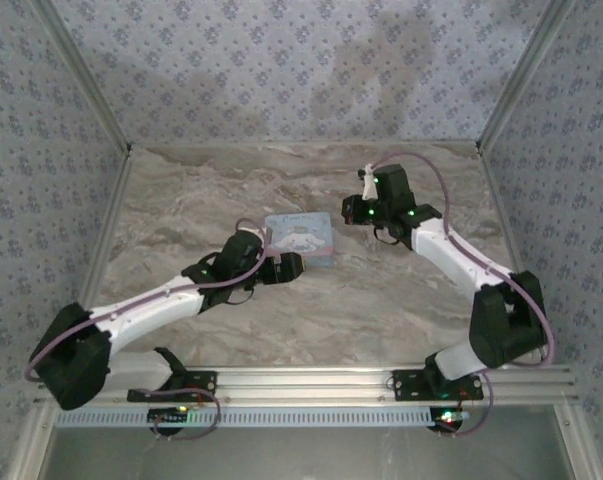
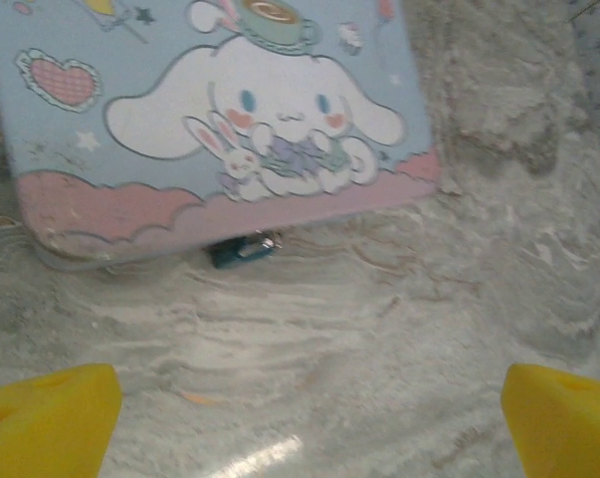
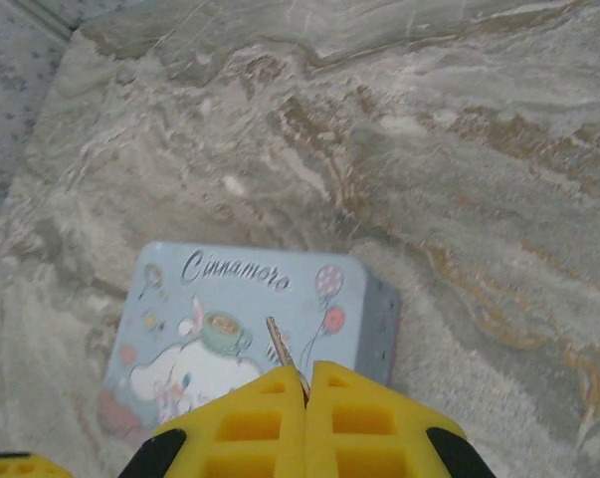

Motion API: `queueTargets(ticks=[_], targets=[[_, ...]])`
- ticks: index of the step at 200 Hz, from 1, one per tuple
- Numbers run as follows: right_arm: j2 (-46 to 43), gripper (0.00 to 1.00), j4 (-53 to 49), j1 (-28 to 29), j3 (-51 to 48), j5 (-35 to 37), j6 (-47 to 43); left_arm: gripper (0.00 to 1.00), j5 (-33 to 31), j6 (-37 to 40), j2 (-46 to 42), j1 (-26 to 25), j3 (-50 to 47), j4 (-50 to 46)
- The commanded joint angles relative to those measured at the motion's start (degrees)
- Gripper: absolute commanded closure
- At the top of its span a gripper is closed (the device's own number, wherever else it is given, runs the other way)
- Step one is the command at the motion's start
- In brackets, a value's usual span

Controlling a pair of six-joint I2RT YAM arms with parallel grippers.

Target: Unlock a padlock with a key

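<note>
Padlock [image 2: 243, 249], tiny, light, probably slippery, is lying at the lower edge of the tin [image 2: 180, 119], left of centre, wanting a body pinch from splayed left fingers [image 2: 46, 423] while right fingers [image 3: 260, 428] are clenching the key [image 3: 279, 344].

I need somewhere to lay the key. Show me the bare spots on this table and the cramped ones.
Bare marble: the table's far-left stretch between tin and left wall, and the near strip between tin and rail. Crowded: the tin's near edge, with the padlock and open left gripper; its right side, by the right gripper holding the key.
</note>
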Motion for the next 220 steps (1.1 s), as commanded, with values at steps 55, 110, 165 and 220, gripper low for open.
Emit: queueTargets(ticks=[55,110,165,220], targets=[[18.15,1.0,-1.0,-0.05,17.83,4.13,-3.78,0.02,1.32,1.47,10.25,4.11,2.05,12.87],[28.93,1.0,-4.03,1.46,26.06,5.0,-5.09,0.02,3.13,2.84,13.23,8.83,3.95,15.28],[31.42,1.0,-6.08,3.0,28.3,6.37,-6.52,0.02,3.92,3.25,13.9,6.97,0.33,20.88],[32.43,1.0,-6.58,3.69,27.99,7.54,-7.96,0.02,-10.72,11.73,12.05,-0.31,-7.25,28.56]])
